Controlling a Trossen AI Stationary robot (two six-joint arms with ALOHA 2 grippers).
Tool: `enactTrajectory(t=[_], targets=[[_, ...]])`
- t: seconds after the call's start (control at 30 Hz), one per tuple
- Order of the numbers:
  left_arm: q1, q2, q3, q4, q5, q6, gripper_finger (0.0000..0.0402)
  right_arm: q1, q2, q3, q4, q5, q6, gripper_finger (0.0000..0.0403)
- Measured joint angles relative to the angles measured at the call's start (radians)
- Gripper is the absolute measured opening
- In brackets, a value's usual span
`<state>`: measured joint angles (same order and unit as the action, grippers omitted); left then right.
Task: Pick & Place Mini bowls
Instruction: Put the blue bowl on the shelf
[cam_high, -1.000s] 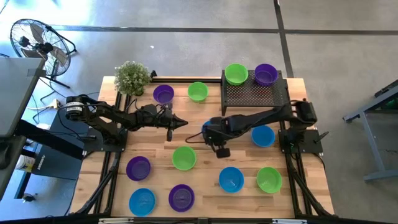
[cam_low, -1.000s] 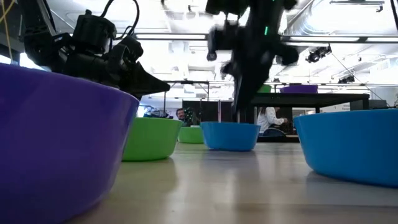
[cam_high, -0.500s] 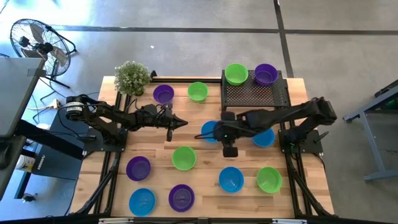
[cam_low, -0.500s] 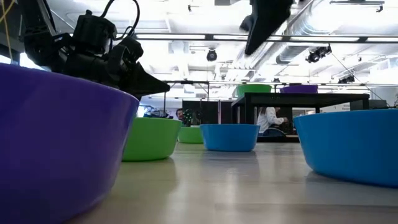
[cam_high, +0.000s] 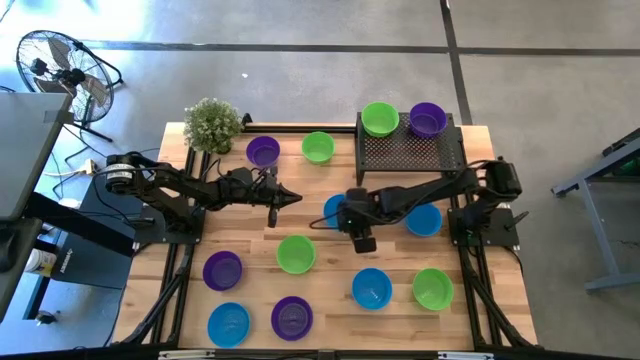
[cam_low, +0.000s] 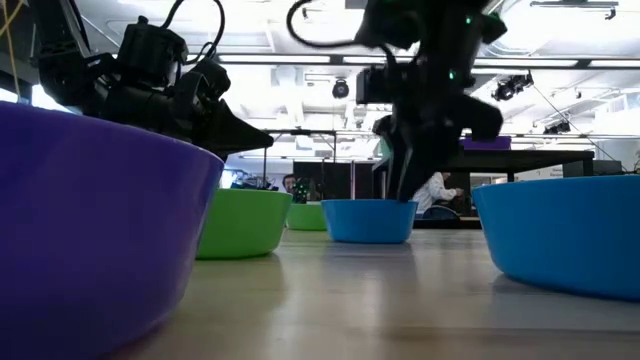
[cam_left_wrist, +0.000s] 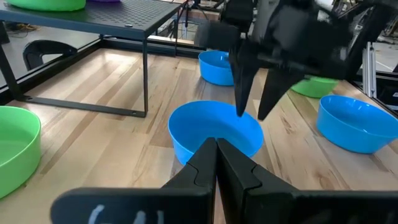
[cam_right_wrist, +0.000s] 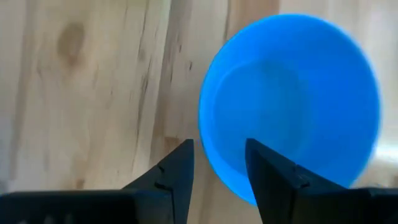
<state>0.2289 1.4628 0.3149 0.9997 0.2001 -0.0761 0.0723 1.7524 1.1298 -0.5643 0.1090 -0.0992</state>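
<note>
I see bare wooden bench (cam_high: 315, 185) between the left hand (cam_high: 296, 196) and the round blue plastic bowl (cam_left_wrist: 214, 129); the right hand (cam_left_wrist: 254, 112) blocks that bowl's rim.

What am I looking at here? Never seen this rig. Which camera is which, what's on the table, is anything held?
It is a robot with two dark arms at a wooden table, each ending in a two-finger gripper. Four cameras: one overhead, one at table-top level, one on each wrist.

On the table lie small plastic bowls in blue, green and purple, a potted plant and a black mesh rack that carries a green bowl and a purple bowl.

The right gripper is open and low over the rim of a blue bowl near the table's middle; the right wrist view shows one finger on each side of the rim. It holds nothing yet. The left gripper is shut and empty, hovering beside that bowl.
</note>
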Motion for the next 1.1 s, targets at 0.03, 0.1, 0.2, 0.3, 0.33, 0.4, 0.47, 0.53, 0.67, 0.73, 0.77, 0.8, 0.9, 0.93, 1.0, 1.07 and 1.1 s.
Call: enactTrajectory(t=[0.03, 0.1, 0.2, 0.3, 0.33, 0.4, 0.47, 0.53, 0.67, 0.73, 0.77, 0.8, 0.9, 0.93, 1.0, 1.07, 1.1], targets=[[0.000, 0.000, 0.000, 0.000, 0.000, 0.000, 0.0003, 0.000, 0.013, 0.000, 0.005, 0.002, -0.012, 0.0133], [0.000, 0.000, 0.000, 0.000, 0.000, 0.000, 0.0003, 0.000, 0.037, 0.000, 0.011, 0.004, -0.035, 0.0133], [0.000, 0.000, 0.000, 0.000, 0.000, 0.000, 0.0003, 0.000, 0.067, 0.000, 0.012, 0.018, -0.048, 0.0131], [0.000, 0.000, 0.000, 0.000, 0.000, 0.000, 0.0003, -0.002, 0.081, 0.000, 0.017, 0.018, -0.051, 0.0111], [0.000, 0.000, 0.000, 0.000, 0.000, 0.000, 0.0003, -0.002, 0.082, 0.000, 0.017, 0.014, -0.051, 0.0100], [0.000, 0.000, 0.000, 0.000, 0.000, 0.000, 0.0003, -0.002, 0.082, 0.000, 0.020, 0.013, -0.058, 0.0071], [0.000, 0.000, 0.000, 0.000, 0.000, 0.000, 0.0003, -0.002, 0.077, 0.000, 0.022, 0.011, -0.059, 0.0037], [0.000, 0.000, 0.000, -0.001, 0.000, 0.000, 0.0003, -0.002, 0.075, 0.000, 0.026, 0.012, -0.060, 0.0011], [0.000, 0.000, 0.000, -0.005, 0.000, 0.000, 0.0003, 0.011, 0.075, 0.026, -0.010, -0.017, -0.049, 0.0016], [0.000, 0.000, 0.000, -0.007, 0.000, 0.000, 0.0003, 0.023, 0.067, 0.050, -0.051, -0.025, -0.036, 0.0012], [0.000, 0.000, 0.000, -0.007, 0.000, 0.000, 0.0003, 0.031, 0.058, 0.062, -0.079, -0.028, -0.034, 0.0007], [0.000, 0.000, 0.000, -0.008, 0.000, 0.000, 0.0003, 0.042, 0.046, 0.077, -0.106, -0.028, -0.033, 0.0004], [0.000, 0.000, 0.000, -0.008, 0.001, 0.000, 0.0003, 0.068, -0.004, 0.127, -0.184, -0.030, 0.003, 0.0006], [0.000, 0.000, 0.000, -0.008, 0.001, 0.000, 0.0003, 0.075, -0.022, 0.147, -0.220, -0.033, 0.024, 0.0006], [0.000, 0.000, 0.000, -0.008, 0.001, 0.000, 0.0003, 0.090, -0.063, 0.187, -0.291, -0.028, 0.067, 0.0003], [0.000, 0.000, 0.000, -0.008, 0.001, 0.000, 0.0003, 0.103, -0.109, 0.226, -0.366, -0.010, 0.110, 0.0003], [0.000, 0.000, 0.000, -0.008, 0.001, 0.000, 0.0003, 0.108, -0.134, 0.244, -0.402, -0.004, 0.137, 0.0004]])
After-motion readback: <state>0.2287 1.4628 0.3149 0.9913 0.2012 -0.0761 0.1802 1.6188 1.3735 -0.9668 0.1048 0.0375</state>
